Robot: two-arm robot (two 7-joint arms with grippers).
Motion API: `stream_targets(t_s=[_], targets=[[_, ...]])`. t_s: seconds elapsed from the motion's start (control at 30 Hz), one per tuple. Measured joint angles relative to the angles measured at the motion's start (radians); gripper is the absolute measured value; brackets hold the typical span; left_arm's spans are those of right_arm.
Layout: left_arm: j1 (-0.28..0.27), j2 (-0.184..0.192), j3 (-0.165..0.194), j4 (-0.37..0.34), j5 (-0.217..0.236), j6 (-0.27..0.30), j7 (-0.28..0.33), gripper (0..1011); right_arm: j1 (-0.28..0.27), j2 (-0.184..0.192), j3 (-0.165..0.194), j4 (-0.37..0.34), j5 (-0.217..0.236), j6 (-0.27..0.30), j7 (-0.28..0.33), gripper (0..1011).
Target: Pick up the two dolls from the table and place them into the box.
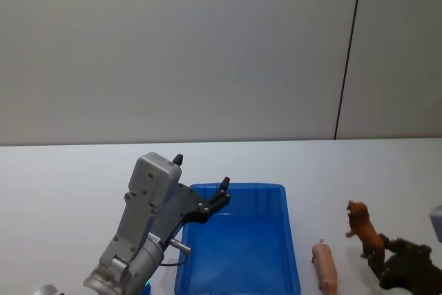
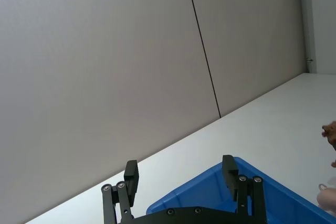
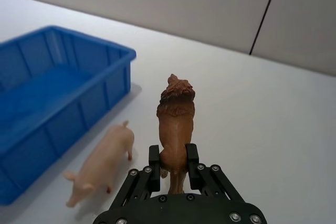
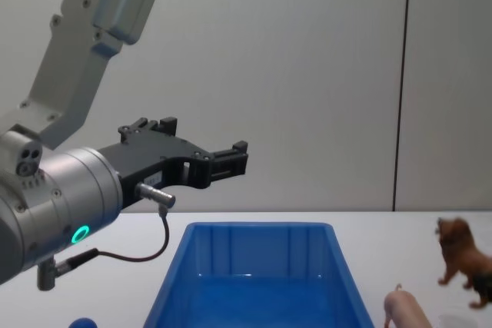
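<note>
The brown lion doll is right of the box, its hindquarters between the fingers of my right gripper, which is shut on it. In the head view the lion tilts head-up, with the right gripper just behind it. The pale-pink pig doll lies on the white table between the lion and the blue box. The box holds nothing that I can see. My left gripper hangs open over the box's far left corner, with nothing between its fingers.
A small blue ball sits on the table left of the box, under my left arm. A plain grey wall stands behind the table. Bare tabletop stretches beyond the box and to the right of the lion.
</note>
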Motion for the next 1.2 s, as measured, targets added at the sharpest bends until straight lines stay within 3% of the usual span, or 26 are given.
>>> stream_targets(t_s=[0.43, 0.67, 1.0, 1.13, 1.2], targets=[[0.000, 0.000, 0.000, 0.000, 0.000, 0.000, 0.000, 1003, 0.057, -0.014, -0.007, -0.056, -0.023, -0.034, 0.095, 276], [0.000, 0.000, 0.000, 0.000, 0.000, 0.000, 0.000, 1003, 0.117, -0.045, -0.027, -0.056, -0.035, 0.011, 0.176, 276], [0.000, 0.000, 0.000, 0.000, 0.000, 0.000, 0.000, 1003, 0.208, -0.110, -0.068, 0.001, -0.054, 0.105, 0.271, 276], [0.000, 0.000, 0.000, 0.000, 0.000, 0.000, 0.000, 1003, 0.248, -0.143, -0.089, 0.044, -0.065, 0.139, 0.303, 340], [0.000, 0.000, 0.000, 0.000, 0.000, 0.000, 0.000, 1003, 0.259, -0.152, -0.094, 0.055, -0.068, 0.148, 0.311, 427]])
